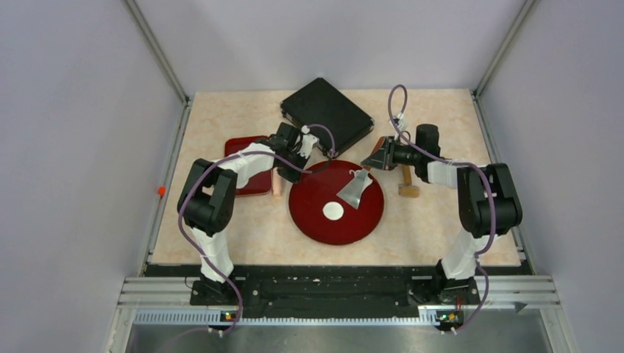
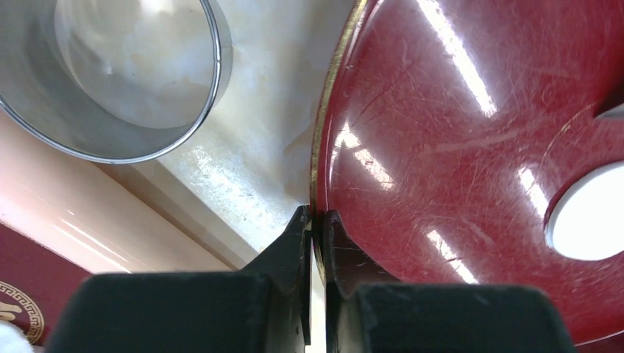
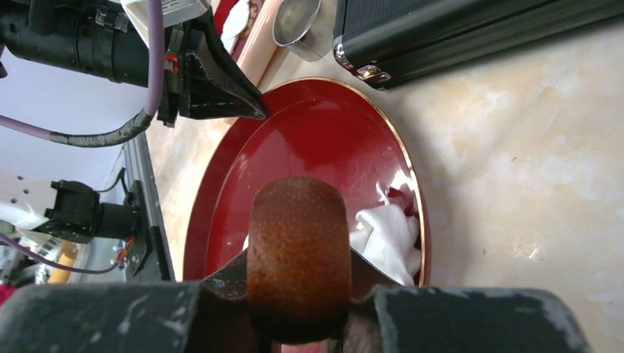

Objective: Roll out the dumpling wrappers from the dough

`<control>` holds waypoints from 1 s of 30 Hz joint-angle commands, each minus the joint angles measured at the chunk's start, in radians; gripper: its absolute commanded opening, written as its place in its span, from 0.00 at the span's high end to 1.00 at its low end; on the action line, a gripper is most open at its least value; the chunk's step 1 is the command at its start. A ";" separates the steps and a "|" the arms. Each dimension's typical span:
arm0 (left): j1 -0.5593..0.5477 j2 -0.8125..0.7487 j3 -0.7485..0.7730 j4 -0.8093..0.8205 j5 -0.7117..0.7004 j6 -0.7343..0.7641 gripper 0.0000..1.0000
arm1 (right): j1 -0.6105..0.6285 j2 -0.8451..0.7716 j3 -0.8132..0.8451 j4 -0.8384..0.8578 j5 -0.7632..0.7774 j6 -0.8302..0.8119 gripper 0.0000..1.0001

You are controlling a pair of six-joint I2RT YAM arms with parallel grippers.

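Observation:
A round red plate (image 1: 309, 213) lies mid-table. On it sit one neat white dumpling wrapper (image 1: 333, 211) and, farther back and to the right, the ragged flattened dough (image 1: 355, 190). My left gripper (image 1: 296, 180) is shut on the plate's far-left rim; in the left wrist view the fingers (image 2: 298, 243) pinch the gold-edged rim (image 2: 318, 184), and the wrapper (image 2: 589, 213) shows at the right edge. My right gripper (image 1: 373, 162) hovers over the plate's far-right edge, shut on the brown wooden handle of a metal scraper, just above the dough (image 3: 390, 239).
A black case (image 1: 326, 112) lies behind the plate. A red rectangular tray (image 1: 246, 165) with a wooden strip (image 1: 277, 184) sits at left. A metal ring cutter (image 2: 118, 73) stands beside the plate's rim. Another wooden piece (image 1: 407, 185) lies under my right arm.

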 commanded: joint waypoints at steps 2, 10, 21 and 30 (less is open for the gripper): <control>-0.012 0.016 -0.005 0.017 -0.022 0.011 1.00 | 0.012 0.055 -0.030 0.149 0.016 0.036 1.00; -0.028 0.028 0.004 0.016 -0.057 -0.020 1.00 | 0.034 0.082 -0.038 0.177 -0.006 0.069 1.00; -0.035 0.037 0.011 0.009 -0.087 -0.039 1.00 | 0.070 0.133 -0.034 0.170 -0.038 0.076 1.00; -0.036 0.032 0.006 0.014 -0.087 -0.041 1.00 | 0.070 0.161 -0.024 0.210 -0.103 0.161 1.00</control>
